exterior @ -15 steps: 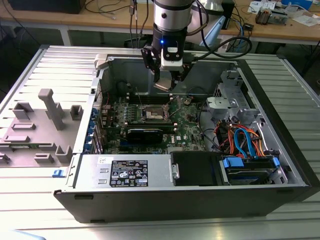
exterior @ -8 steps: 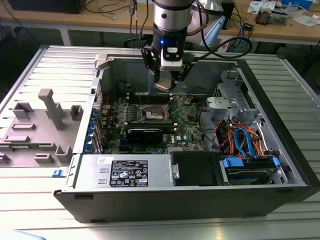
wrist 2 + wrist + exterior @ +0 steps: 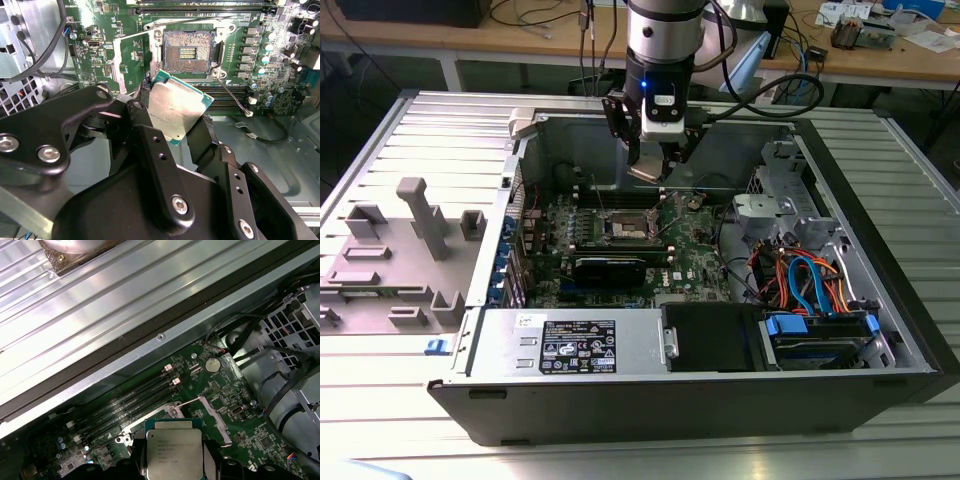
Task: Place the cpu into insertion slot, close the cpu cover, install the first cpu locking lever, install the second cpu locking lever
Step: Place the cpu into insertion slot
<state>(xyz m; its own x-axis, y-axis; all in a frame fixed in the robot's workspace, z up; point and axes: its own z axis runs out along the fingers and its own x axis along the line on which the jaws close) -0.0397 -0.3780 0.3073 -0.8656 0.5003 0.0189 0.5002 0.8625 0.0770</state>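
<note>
STEP: cpu placement, I judge | gripper (image 3: pixel 172 125) jaws pinching cpu (image 3: pixel 180 107) by opposite edges, tilted, above board (image 3: pixel 87 65) beside slot (image 3: pixel 189 52) | slot bare, cover (image 3: pixel 129 57) apparently swung open | seating needs levelling, squaring to slot.

The exterior view looks down from above one long side of the computer case (image 3: pixel 720 405), far enough back to frame the whole case and the ribbed table (image 3: pixel 380 140) around it. Both wrist views ride close behind the gripper (image 3: pixel 650 172) (the clamped cpu (image 3: pixel 177 107) sits in their foreground) and face down into the case at short range. All three share the motherboard (image 3: pixel 695 255); the second wrist view adds the insertion slot (image 3: pixel 187 52), the first wrist view the memory slots (image 3: pixel 130 402).
</note>
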